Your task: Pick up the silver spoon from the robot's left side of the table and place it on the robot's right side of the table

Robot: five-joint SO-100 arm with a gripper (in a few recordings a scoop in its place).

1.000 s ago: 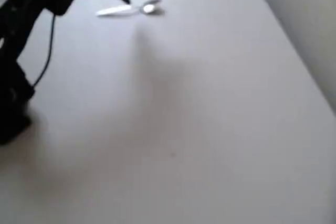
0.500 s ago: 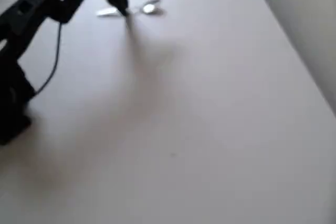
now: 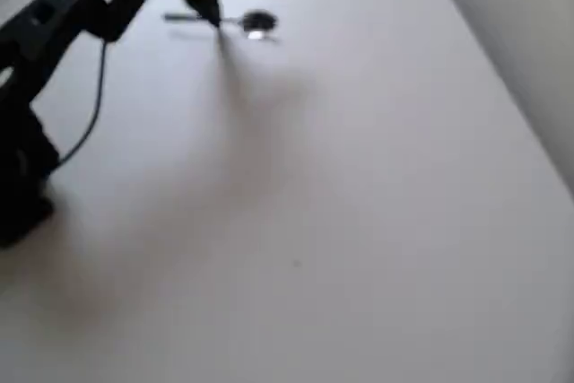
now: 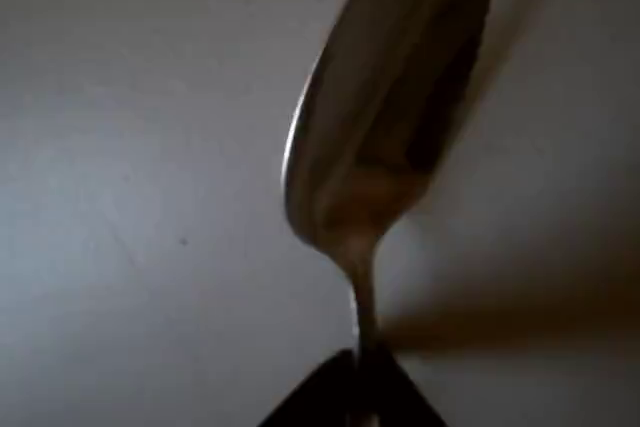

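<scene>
White matte table (image 3: 359,177) spreads bare while black fingers (image 4: 350,387) pinch the silver spoon (image 4: 385,117) handle.

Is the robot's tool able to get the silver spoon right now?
Yes, it looks so. The tool is already down on the silver spoon, and the wrist view shows the handle pinched in its tip. Nothing else lies around it on the table.

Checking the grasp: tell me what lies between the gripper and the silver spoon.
Nothing. In the wrist view the gripper is shut on the silver spoon at its handle; the overhead view shows bare table around them.
</scene>
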